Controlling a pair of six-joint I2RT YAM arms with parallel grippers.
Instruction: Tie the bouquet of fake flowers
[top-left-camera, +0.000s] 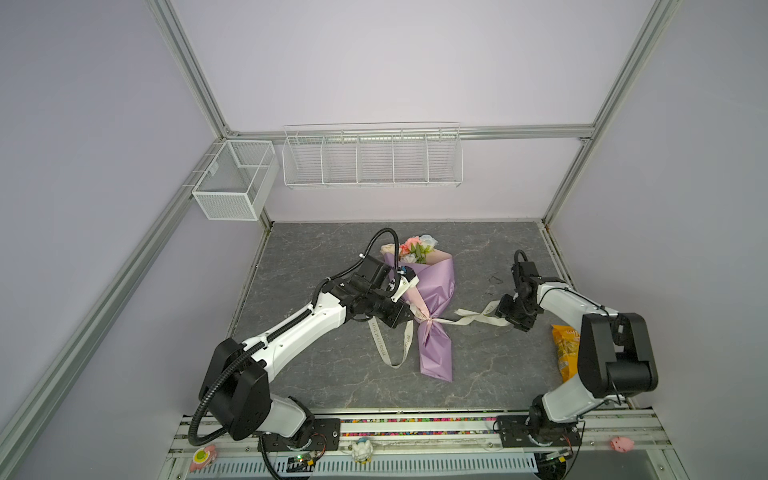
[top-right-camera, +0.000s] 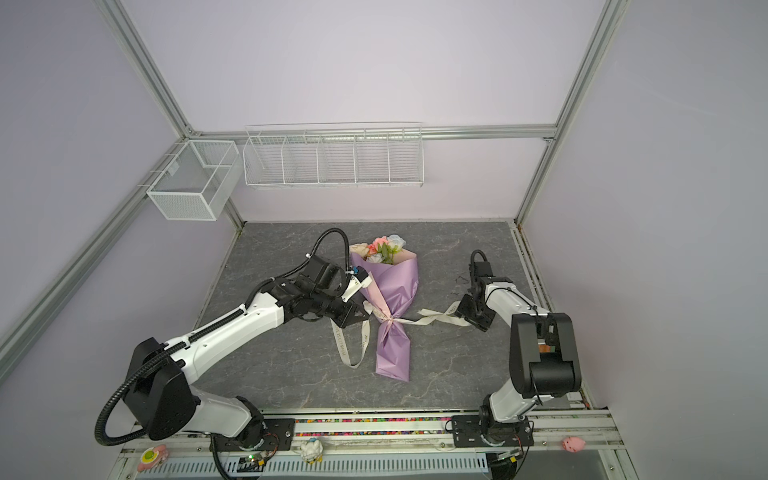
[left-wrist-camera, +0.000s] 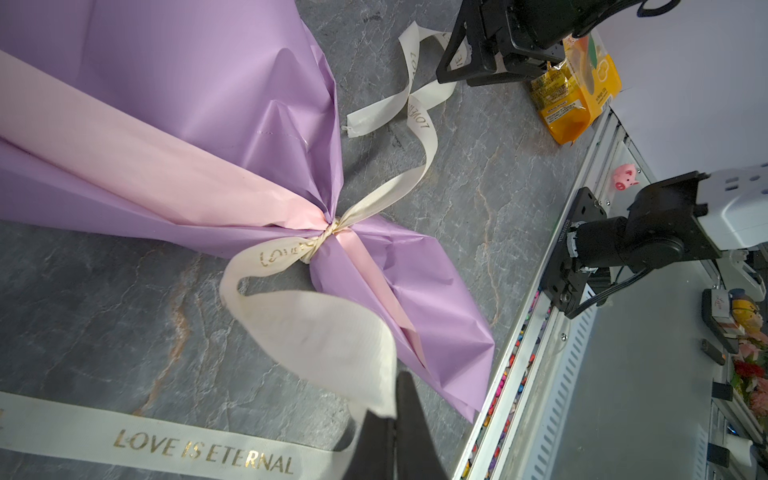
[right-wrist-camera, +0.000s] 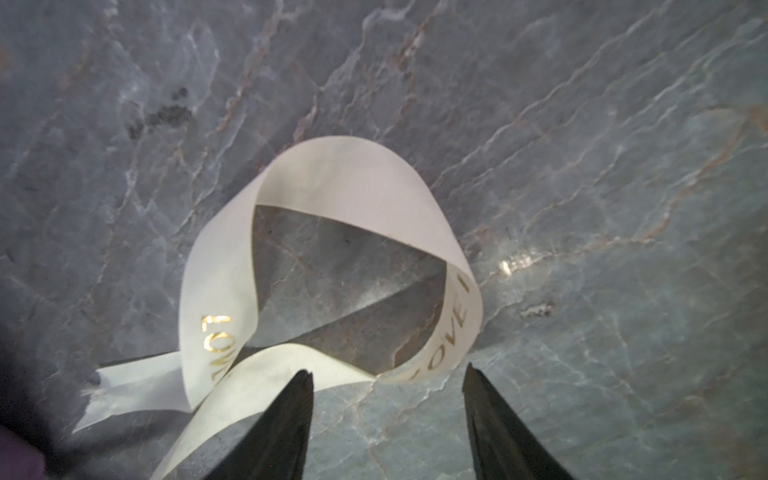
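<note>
A grey marbled tabletop (top-left-camera: 478, 257) carries the bouquet of fake flowers (top-left-camera: 434, 299), wrapped in lilac-and-pink paper and lying near its middle with the blooms toward the back wall. A long cream ribbon (left-wrist-camera: 199, 451) with gold lettering is knotted round the wrap's narrow waist. The left gripper (left-wrist-camera: 388, 411) is clamped on one ribbon strand. The right gripper (right-wrist-camera: 388, 370) stands with its jaws apart over a ribbon loop.

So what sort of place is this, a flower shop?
Probably a robot test cell, not a shop: left arm and right arm bolted to a rail, an aluminium frame with plain walls, wire baskets above a table.
</note>
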